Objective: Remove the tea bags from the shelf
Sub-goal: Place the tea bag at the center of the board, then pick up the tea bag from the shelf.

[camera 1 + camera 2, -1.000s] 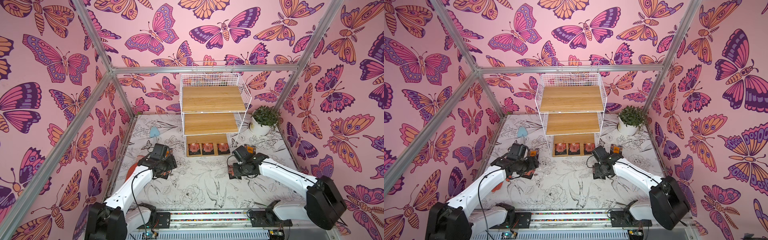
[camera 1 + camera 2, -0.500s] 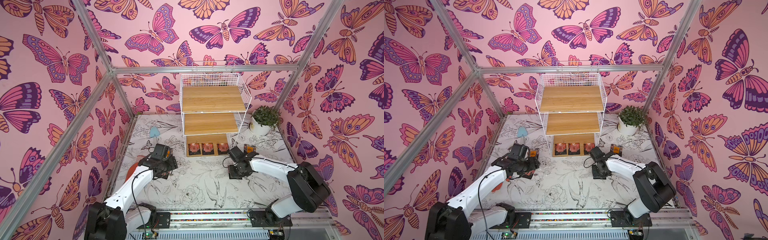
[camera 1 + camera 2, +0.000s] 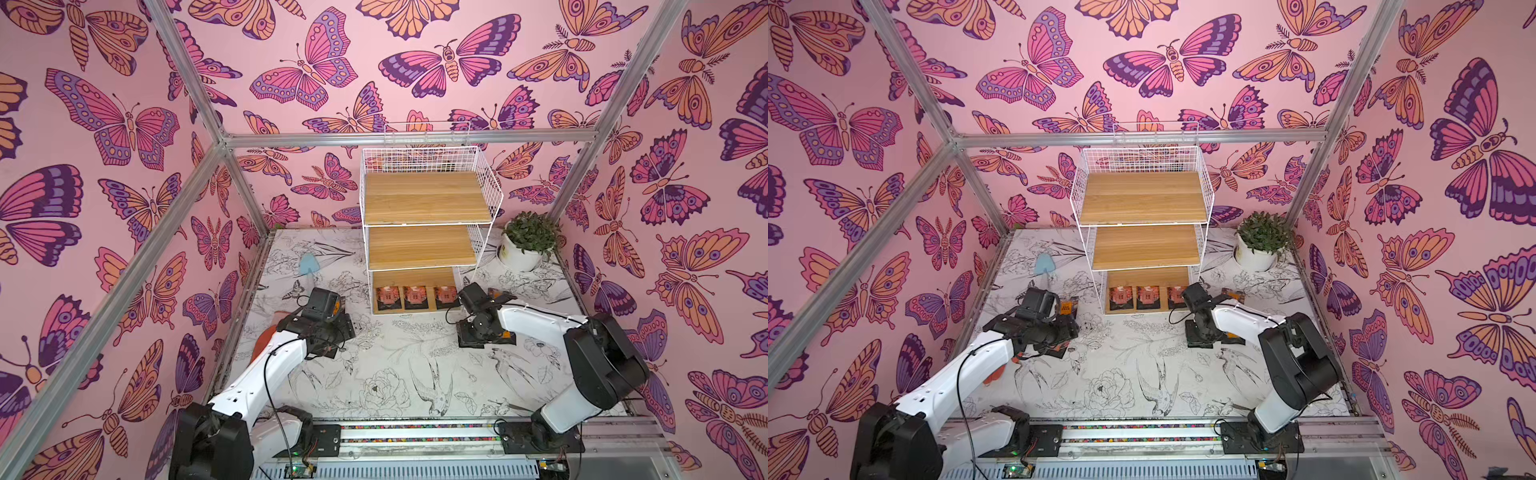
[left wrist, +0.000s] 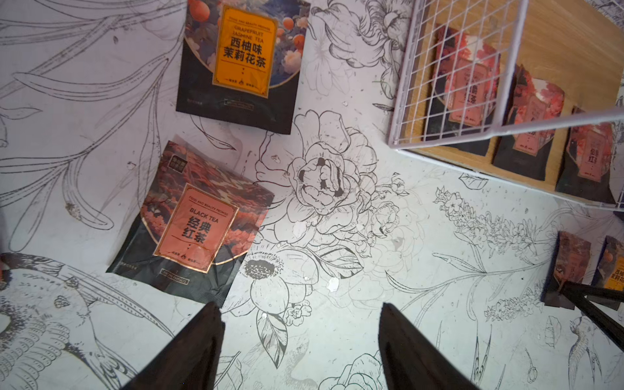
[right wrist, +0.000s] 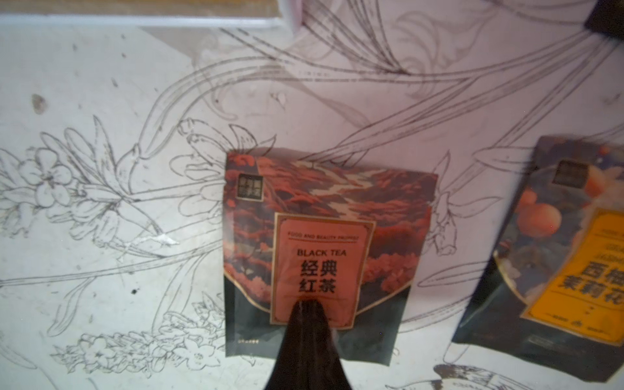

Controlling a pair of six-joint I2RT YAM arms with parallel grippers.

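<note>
Left gripper [image 4: 299, 305]: is hanging above the mat [image 4: 371, 270], left of the shelf, with its jaws standing wide apart and nothing between them.
Bags at the left gripper: a pink tea bag [image 4: 192, 219] and an orange tea bag [image 4: 241, 60] are lying flat on the mat just beyond the fingertips, near each other but apart, both off the shelf.
Right gripper [image 5: 305, 305]: is pointing down with its fingers pressed together, gripping nothing. The tips are sitting over the label of a second pink tea bag [image 5: 324, 256]; whether they are touching it cannot be told.
Bags at the right gripper: the second pink tea bag is lying flat on the mat, with a second orange tea bag [image 5: 557, 270] lying beside it, apart.
Lowest board: three tea bags with pink labels [image 3: 415, 296] are lying in a row, still on the shelf.
Shelf [image 3: 424, 199]: is standing at the back of the mat, against the wall.
Plant pot [image 3: 517, 255]: is standing just right of the shelf, in the back corner.
</note>
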